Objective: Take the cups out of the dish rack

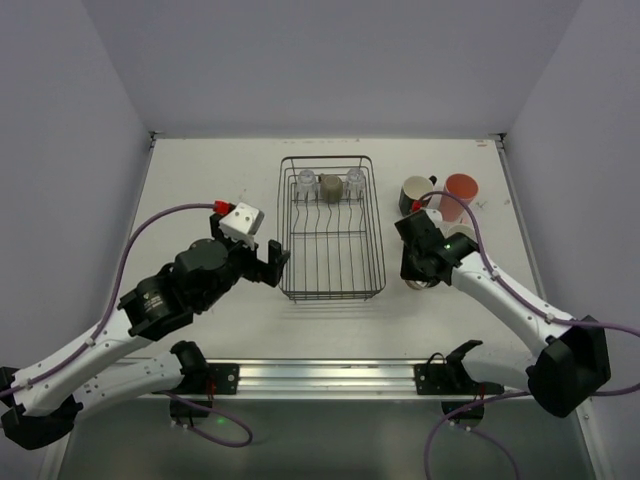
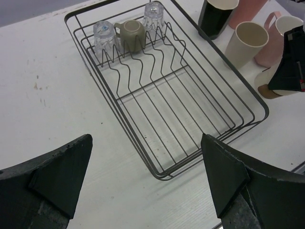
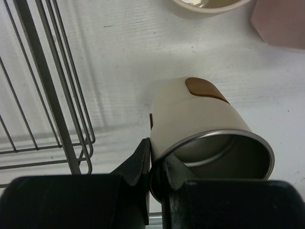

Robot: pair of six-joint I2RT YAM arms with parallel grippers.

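Note:
The black wire dish rack (image 1: pixel 331 297) sits mid-table. At its far end stand two clear glasses (image 1: pixel 306 183) (image 1: pixel 355 182), upside down, with a grey-brown cup (image 1: pixel 330 187) between them. The left wrist view shows the rack (image 2: pixel 164 174), a glass (image 2: pixel 105 36) and that cup (image 2: pixel 131 32). My left gripper (image 1: pixel 275 262) (image 2: pixel 145 181) is open and empty at the rack's near left corner. My right gripper (image 1: pixel 418 272) (image 3: pixel 157 167) is shut on the rim of a cream cup (image 3: pixel 200 119) with a brown patch, one finger inside and one outside, just right of the rack (image 3: pixel 47 95).
Right of the rack stand a black mug (image 1: pixel 415 192) and a pink tumbler (image 1: pixel 460 192). The left wrist view also shows a beige cup (image 2: pixel 245 43) and a pink handled cup (image 2: pixel 274 40) there. Grey walls close in the table on three sides.

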